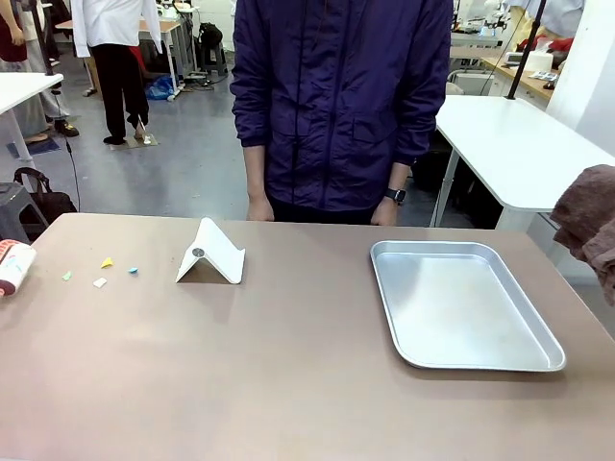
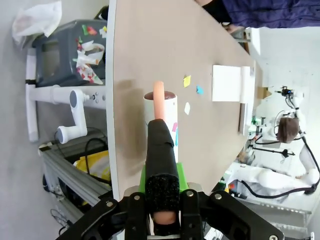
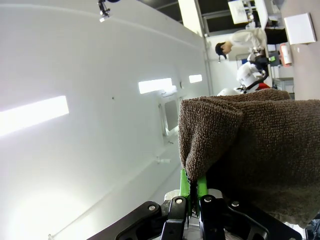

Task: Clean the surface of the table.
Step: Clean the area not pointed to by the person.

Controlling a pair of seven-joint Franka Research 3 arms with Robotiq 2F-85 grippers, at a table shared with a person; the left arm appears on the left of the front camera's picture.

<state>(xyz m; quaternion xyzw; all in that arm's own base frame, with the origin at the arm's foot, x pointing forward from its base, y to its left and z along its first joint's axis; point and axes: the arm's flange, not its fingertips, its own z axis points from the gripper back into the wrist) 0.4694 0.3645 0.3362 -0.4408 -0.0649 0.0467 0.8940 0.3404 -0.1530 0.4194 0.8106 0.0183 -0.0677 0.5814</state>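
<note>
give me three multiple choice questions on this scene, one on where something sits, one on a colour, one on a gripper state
1. Where on the table does the metal tray lie?
A. on the robot's right side
B. on the robot's left side
C. hanging off the near edge

2. What colour is the towel in the right gripper?
A. white
B. brown
C. blue

3. How does the left gripper stand?
A. open above the table
B. shut on the tray
C. shut on the handle of the lint roller

Answers:
1 A, the front view shows the tray flat on the right half.
2 B, the right wrist view shows brown terry pinched between the pads.
3 C, the left wrist view shows the black handle clamped between the fingers.
</note>
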